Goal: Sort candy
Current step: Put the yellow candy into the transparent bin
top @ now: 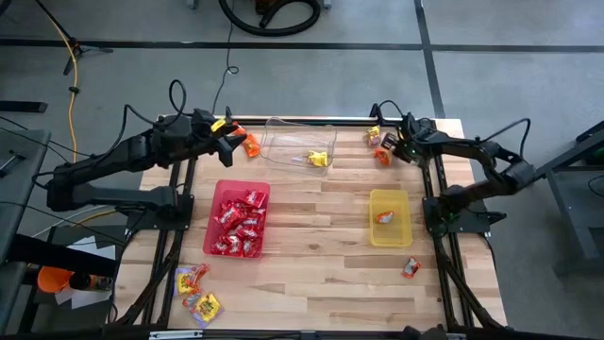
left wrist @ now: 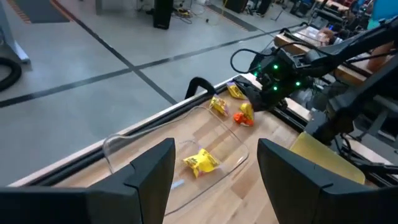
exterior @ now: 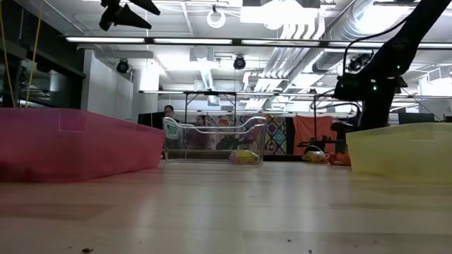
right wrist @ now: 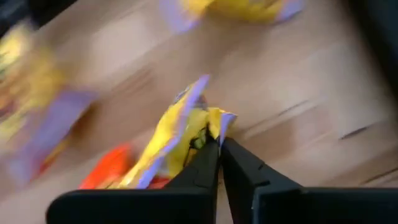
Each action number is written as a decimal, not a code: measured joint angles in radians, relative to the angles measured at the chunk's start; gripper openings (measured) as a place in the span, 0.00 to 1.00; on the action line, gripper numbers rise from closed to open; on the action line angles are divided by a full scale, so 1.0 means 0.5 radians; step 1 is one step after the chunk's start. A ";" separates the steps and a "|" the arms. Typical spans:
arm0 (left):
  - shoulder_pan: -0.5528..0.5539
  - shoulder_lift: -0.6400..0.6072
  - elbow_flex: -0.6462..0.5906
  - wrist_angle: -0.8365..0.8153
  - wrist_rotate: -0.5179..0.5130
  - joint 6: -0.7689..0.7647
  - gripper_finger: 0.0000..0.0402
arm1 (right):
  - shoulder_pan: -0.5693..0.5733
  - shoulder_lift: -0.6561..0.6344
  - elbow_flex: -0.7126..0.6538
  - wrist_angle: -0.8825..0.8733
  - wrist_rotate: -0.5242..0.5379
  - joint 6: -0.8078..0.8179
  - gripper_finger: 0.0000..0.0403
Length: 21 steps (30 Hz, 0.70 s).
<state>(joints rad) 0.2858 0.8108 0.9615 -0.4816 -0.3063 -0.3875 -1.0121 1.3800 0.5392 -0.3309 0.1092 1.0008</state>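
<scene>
**Right fingers pinched on yellow candy, upper right of desk**

Right fingers (right wrist: 219,146) are closed tight on a yellow candy (right wrist: 180,134), nipping its crinkled edge at the tips; an orange candy (right wrist: 109,171) lies just beside it, touching or nearly so. In the high view the right gripper (top: 389,144) sits at the upper right of the frame over a small cluster of candy (top: 379,144) near the desk's back edge.

Left gripper (top: 229,140) is at the upper left, fingers (left wrist: 149,171) part open, nothing between them, next to an orange candy (top: 249,144).

Where the candy is:
- red tray (top: 223,189), centre left: packed with red candy (top: 240,227).
- clear tray (top: 283,132), upper centre: one yellow candy (top: 318,159).
- yellow tray (top: 389,236), centre right: one orange candy (top: 383,216).
- loose: one red-orange candy (top: 411,267) at lower right, a yellow pile (top: 196,293) at lower left.

Key relation: the held yellow piece goes with the yellow one in the clear tray, which lies to the frame-left of the right gripper, with a gap between. The right arm is already holding, so it is the one to carry. Grip is only on the wrapper edge, so it may slip, and the neighbouring orange piece could drag along.
</scene>
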 joint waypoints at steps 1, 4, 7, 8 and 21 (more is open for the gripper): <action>0.017 -0.009 0.000 0.000 0.017 0.010 0.54 | 0.023 -0.037 0.001 0.004 -0.032 -0.009 0.04; 0.056 -0.042 0.000 0.001 0.040 0.047 0.54 | 0.098 -0.202 0.050 0.018 -0.015 -0.020 0.03; 0.092 -0.072 0.000 0.003 0.041 0.093 0.54 | 0.205 -0.396 0.129 0.035 0.095 -0.045 0.01; 0.107 -0.081 0.000 0.002 0.041 0.108 0.54 | 0.243 -0.458 0.160 0.080 0.124 -0.064 0.01; 0.297 -0.056 0.000 -0.002 0.308 0.366 0.54 | 0.982 -0.210 0.515 0.927 0.149 -0.254 0.00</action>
<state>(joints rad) 0.4345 0.7828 0.9615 -0.4824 -0.1521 -0.2047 -0.5213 1.2750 0.7969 0.1327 0.1839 0.8740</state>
